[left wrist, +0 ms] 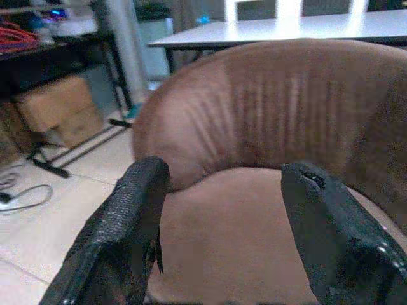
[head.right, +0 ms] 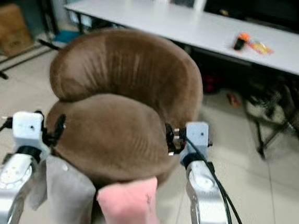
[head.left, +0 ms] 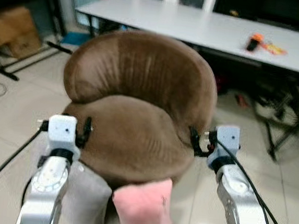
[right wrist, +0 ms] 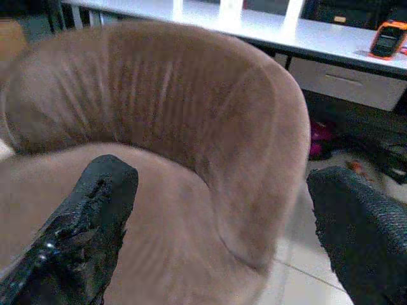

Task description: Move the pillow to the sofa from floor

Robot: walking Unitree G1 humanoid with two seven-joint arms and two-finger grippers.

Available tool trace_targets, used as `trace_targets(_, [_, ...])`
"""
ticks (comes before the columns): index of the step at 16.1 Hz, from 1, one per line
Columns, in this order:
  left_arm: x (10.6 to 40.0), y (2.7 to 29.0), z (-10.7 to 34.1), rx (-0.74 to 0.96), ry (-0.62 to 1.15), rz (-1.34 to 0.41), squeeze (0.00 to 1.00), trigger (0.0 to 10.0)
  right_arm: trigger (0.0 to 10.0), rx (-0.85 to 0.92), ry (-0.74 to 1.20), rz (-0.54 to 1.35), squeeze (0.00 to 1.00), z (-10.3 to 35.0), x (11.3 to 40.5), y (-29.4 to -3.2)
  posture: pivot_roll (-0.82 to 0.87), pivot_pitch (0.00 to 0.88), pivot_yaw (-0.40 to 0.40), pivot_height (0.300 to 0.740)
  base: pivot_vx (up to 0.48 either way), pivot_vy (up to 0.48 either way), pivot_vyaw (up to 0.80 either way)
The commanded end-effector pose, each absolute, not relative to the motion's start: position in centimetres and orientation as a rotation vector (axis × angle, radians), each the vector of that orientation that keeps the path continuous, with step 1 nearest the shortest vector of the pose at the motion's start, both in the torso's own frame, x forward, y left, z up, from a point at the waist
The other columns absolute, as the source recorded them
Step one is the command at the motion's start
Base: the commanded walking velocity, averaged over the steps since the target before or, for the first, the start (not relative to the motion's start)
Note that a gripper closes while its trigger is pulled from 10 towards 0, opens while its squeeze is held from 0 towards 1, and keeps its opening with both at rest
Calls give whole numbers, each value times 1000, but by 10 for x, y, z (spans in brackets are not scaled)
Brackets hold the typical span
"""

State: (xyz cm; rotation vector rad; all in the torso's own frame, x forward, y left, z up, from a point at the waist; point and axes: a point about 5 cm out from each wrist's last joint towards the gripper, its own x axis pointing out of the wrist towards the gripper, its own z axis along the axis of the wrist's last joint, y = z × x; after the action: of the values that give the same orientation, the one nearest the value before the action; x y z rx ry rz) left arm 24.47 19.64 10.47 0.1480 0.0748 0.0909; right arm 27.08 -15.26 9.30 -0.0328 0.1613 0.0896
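Brown plush covers the round sofa (head.left: 139, 111) in the head views, with a pink pillow (head.left: 144, 206) and a grey pillow (head.left: 87, 198) on the floor against its front. The left end effector (head.left: 85, 131) and right end effector (head.left: 195, 142) flank the seat. A long white surface (head.left: 209, 28) stands behind. In the left wrist view, the fingers (left wrist: 121, 235) gape, holding nothing. In the right wrist view, the fingers (right wrist: 95, 210) are likewise wide apart and empty.

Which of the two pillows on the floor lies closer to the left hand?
The grey pillow, directly beside the left hand; the pink pillow lies further right.
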Motion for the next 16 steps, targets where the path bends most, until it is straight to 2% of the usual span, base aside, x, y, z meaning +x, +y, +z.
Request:
trace_targets(1, [246, 189, 107, 149, 67, 72, 0, 10000, 10000, 0, 166, 40, 0, 92, 271, -165, -65, 0, -18, 740, 0, 0, 0])
trace_targets(4, [242, 186, 103, 207, 73, 6, 0, 10000, 10000, -8, 195, 47, 0, 89, 270, -170, -69, 0, -14, 735, 0, 0, 0])
trace_targets(16, [239, 187, 98, 149, 96, -5, 0, 10000, 10000, 7, 198, 64, 0, 86, 267, -168, -70, 0, -15, 610, 0, 0, 0])
